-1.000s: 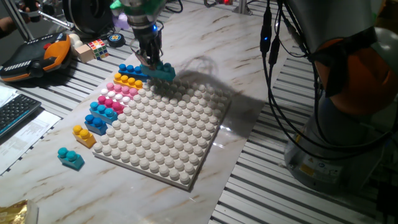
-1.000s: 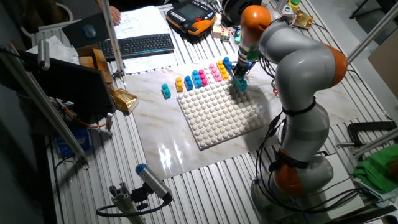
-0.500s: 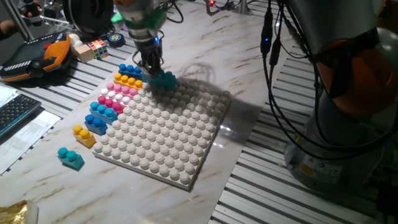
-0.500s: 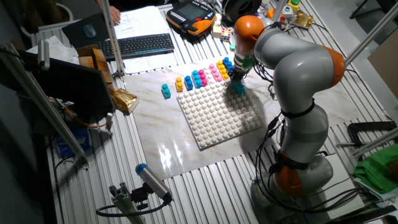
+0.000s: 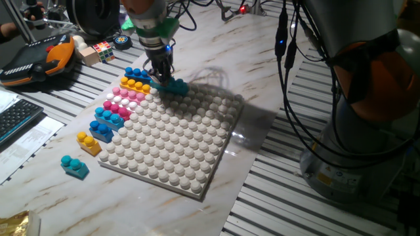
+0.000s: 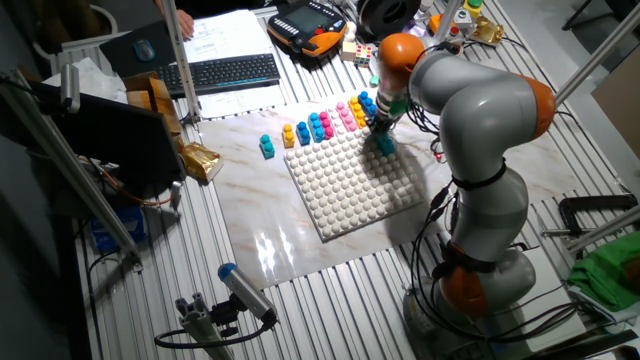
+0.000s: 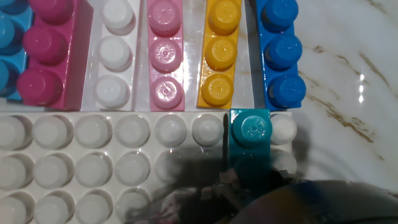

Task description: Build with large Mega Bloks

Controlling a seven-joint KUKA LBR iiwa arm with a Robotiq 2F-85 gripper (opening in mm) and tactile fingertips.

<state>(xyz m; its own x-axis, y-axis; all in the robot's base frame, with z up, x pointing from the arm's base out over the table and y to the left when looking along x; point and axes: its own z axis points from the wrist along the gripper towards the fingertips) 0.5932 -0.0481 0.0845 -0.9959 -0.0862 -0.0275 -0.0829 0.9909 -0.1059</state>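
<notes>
My gripper [image 5: 162, 74] is shut on a teal brick [image 5: 174, 86] and holds it down on the far corner of the white studded baseplate [image 5: 177, 141]. In the hand view the teal brick [image 7: 250, 135] sits on the plate's edge row, just below the gap between a yellow brick [image 7: 219, 53] and a blue brick [image 7: 281, 53]; my fingers are a dark blur at the bottom. Blue [image 5: 136, 73], yellow [image 5: 134, 84], pink [image 5: 128, 96] and magenta [image 5: 117, 106] bricks line the plate's left edge. The other fixed view shows the gripper [image 6: 382, 126] over the teal brick [image 6: 385, 144].
More bricks lie along the plate's left side: a blue one [image 5: 108, 117], a yellow one [image 5: 88, 143] and a teal one [image 5: 75, 167] on the marble. A puzzle cube [image 5: 102, 50], an orange pendant [image 5: 41, 60] and a keyboard [image 5: 14, 119] are at the left. Cables [image 5: 289, 72] hang at the right.
The gripper has moved down and slightly right with the teal brick, from just above the plate's far corner to its studs. The other bricks have not moved.
</notes>
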